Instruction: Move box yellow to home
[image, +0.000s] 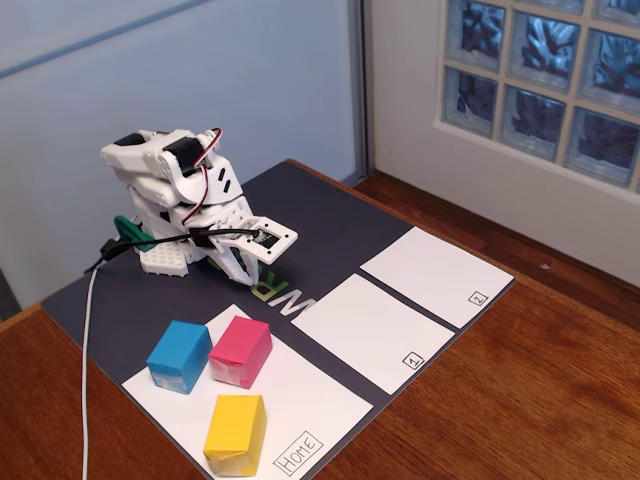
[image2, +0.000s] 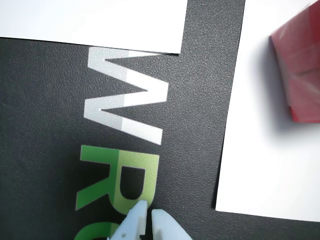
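Fixed view: yellow box (image: 235, 434) sits on big white Home sheet (image: 320, 400), at near edge, just left of "Home" label. Blue block (image: 180, 356) and pink block (image: 240, 351) sit side by side on same sheet, farther back. Arm folded up at far left of dark mat (image: 330, 225). Pincer (image: 262, 277) is well apart from yellow box, beyond pink block. Wrist view: pincer (image2: 148, 214) tips almost pressed together, holding nothing, over green letters on mat.

The big white sheet (image: 300, 400) says "Home" at its 5 o'clock corner. Two smaller sheets say "1" (image: 413, 360) and "2" (image: 477, 297). The dark mat (image2: 45, 150) shows "WR".
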